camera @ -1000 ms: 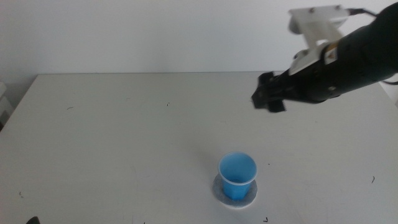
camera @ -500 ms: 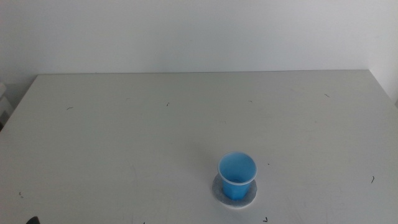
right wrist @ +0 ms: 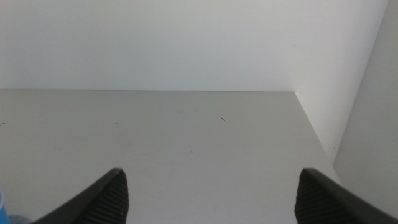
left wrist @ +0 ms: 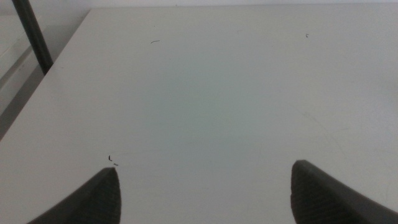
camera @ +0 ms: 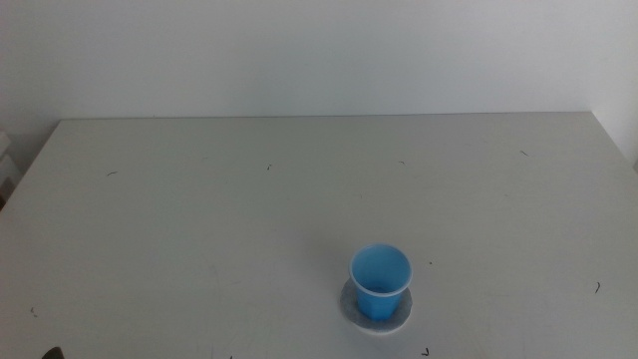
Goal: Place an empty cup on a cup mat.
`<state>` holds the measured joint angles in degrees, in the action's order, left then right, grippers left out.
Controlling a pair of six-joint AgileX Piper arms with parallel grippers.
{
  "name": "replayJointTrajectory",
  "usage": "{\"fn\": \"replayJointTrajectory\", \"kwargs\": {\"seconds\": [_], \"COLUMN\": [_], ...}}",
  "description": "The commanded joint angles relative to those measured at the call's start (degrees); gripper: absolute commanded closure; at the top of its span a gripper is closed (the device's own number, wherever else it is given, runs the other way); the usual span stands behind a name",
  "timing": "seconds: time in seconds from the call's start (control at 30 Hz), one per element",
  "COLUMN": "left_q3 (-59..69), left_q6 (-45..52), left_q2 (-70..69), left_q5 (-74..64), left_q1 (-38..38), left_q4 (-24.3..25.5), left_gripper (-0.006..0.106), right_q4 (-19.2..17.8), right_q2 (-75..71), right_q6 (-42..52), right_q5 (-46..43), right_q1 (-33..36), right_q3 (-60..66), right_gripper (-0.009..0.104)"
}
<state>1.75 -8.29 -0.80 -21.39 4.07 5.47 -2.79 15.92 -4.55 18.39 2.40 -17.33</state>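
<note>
Now that the right arm has gone from the middle view, where a second ago it hung high over the far right of the table [camera: 179, 199], nothing stands near the cup [camera: 380, 280] at all. The cup sits upright on the cup mat [camera: 398, 319], at the near edge of the table a little right of centre, its mouth open upward and blue inside, with nothing showing in it. The mat's pale edge shows around the cup's base on the near side and both flanks, so the cup looks roughly centred on it.

Neither the cup nor the mat has shifted over the last second; only the arm has left.

From the right wrist view, the right gripper [right wrist: 208, 193] is spread wide with nothing between its jaws, looking across bare table toward the far wall; a sliver of blue at that picture's edge is probably the cup, well apart from the jaws. From the left wrist view, the left gripper [left wrist: 202, 190] is likewise spread wide and holds nothing, over bare table near the left edge.

Judging from this, the placing is done: the cup is released, stable on the mat, and both arms are pulled back. Nothing more seems needed.
</note>
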Motion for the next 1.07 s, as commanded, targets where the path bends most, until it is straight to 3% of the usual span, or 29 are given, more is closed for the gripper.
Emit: {"fn": "replayJointTrajectory", "kwargs": {"seconds": [0.0, 0.5, 1.03], "left_q3": [-0.3, -0.3, -0.3], "left_q6": [-0.2, -0.2, -0.2], "left_q2": [-0.7, -0.7, -0.7], "left_q5": [3.9, 3.9, 3.9], "left_q1": [-0.1, -0.1, -0.1], "left_q4": [0.1, 0.1, 0.1], "left_gripper": [-0.005, -0.005, -0.005], "right_q4": [-0.9, -2.2, -0.3], "right_q2": [-2.0, -15.8, -18.0], "right_q6": [0.9, 0.9, 0.9], "right_q5": [-5.0, -11.9, -12.0], "right_q1": [-0.4, -0.4, -0.4], "right_q3": [1.0, 18.7, 18.6], "right_gripper": [0.02, 0.02, 0.02]}}
